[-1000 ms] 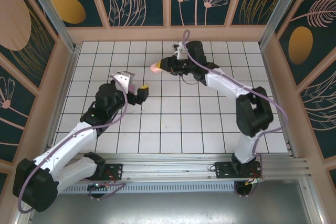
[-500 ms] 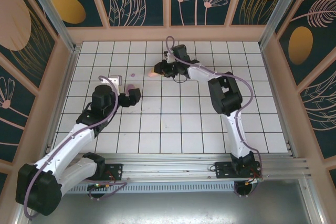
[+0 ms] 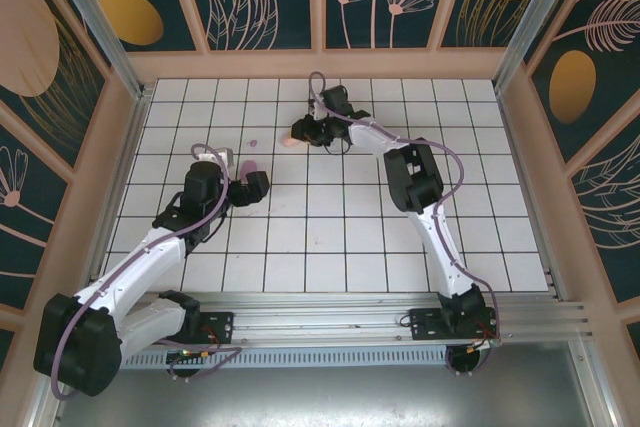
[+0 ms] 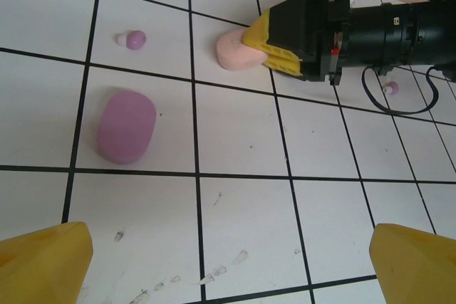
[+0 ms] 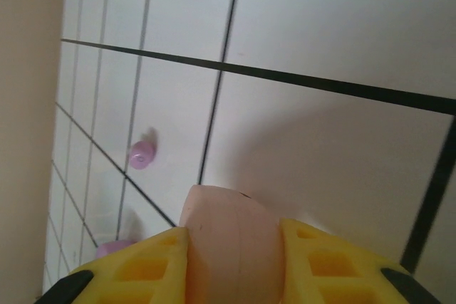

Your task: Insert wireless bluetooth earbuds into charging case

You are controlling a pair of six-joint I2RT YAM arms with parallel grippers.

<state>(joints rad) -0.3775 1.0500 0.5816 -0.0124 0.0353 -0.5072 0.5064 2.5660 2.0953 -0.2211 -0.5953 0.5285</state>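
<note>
Nearest, the left gripper [image 4: 229, 265] hangs over the tiled worktop [image 4: 313, 176] left of its centre, yellow fingertips spread wide with nothing between them. Just beyond it the purple case [image 4: 127, 127] lies flat and closed, its long axis running away toward the far edge with a slight tilt; bare tiles surround it on every side. Farther on sits a lilac earbud [image 4: 135, 39] with a paler bit touching it, too small to tell which way it points. To its right the pink case [image 4: 234, 51] rests on the worktop, its rounded end protruding from the right gripper [image 5: 231, 236], whose yellow fingers press against both its sides; its long axis appears to lie along them. That gripper's black body and a cable loop [image 4: 377, 101] lie across the tiles right of the pink case, and a second earbud [image 4: 390, 88] sits just inside the loop. Beyond, open tiles separate these things from the far wall [image 3: 320, 65].
</note>
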